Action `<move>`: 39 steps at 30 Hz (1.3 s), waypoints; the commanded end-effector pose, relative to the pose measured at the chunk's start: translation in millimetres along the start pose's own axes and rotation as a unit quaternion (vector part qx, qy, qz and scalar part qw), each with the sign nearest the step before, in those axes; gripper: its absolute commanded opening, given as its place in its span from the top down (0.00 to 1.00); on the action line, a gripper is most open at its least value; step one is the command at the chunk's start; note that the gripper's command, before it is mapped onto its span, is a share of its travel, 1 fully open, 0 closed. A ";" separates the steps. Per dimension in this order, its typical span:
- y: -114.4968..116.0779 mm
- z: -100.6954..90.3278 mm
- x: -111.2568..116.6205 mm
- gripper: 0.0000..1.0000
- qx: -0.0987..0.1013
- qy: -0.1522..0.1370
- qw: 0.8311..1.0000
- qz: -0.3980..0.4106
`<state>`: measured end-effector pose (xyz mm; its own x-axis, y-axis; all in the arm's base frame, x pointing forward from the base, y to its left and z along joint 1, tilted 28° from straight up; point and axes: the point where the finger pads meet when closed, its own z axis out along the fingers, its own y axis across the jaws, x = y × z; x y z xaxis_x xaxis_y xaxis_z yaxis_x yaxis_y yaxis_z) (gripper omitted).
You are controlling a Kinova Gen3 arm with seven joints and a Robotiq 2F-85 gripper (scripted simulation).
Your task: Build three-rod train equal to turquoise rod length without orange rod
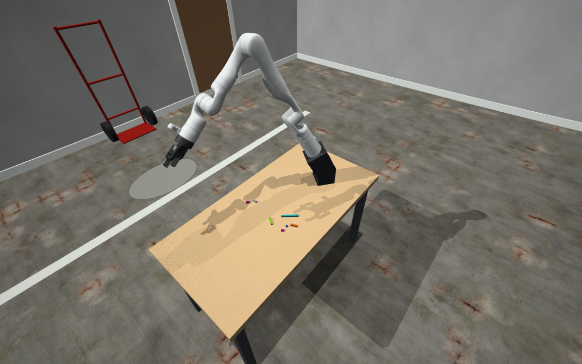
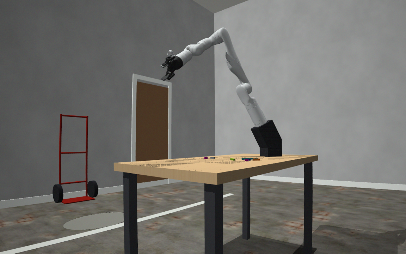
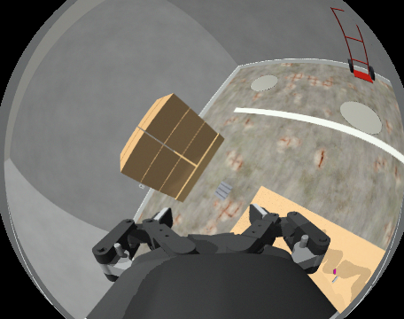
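The turquoise rod lies flat near the table's middle. The lime rod lies left of it, turned across. The orange rod and the blue rod lie in front of it. One magenta rod lies nearest the front of this group. Another magenta rod lies farther back left, beside the grey rod. My gripper is open and empty, high up and beyond the table's back left edge.
The table carries the rods, the arm's black base and the arm's shadows. A red hand truck stands by the wall. A stack of boxes shows in the wrist view.
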<state>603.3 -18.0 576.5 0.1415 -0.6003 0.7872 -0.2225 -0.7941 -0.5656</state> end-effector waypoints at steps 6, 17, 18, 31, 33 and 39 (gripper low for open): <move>11.2 6.0 2.1 0.00 -0.008 0.000 1.000 0.001; 11.2 6.0 2.1 0.00 -0.008 0.000 1.000 0.001; 11.2 6.0 2.1 0.00 -0.008 0.000 1.000 0.001; 31.5 12.9 -7.9 0.00 -0.023 -0.009 1.000 -0.010; 31.5 12.9 -7.9 0.00 -0.023 -0.009 1.000 -0.010; 31.5 12.9 -7.9 0.00 -0.023 -0.009 1.000 -0.010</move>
<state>607.7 -29.1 548.1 0.1739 -0.5815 0.7947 -0.2526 -0.8064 -0.5348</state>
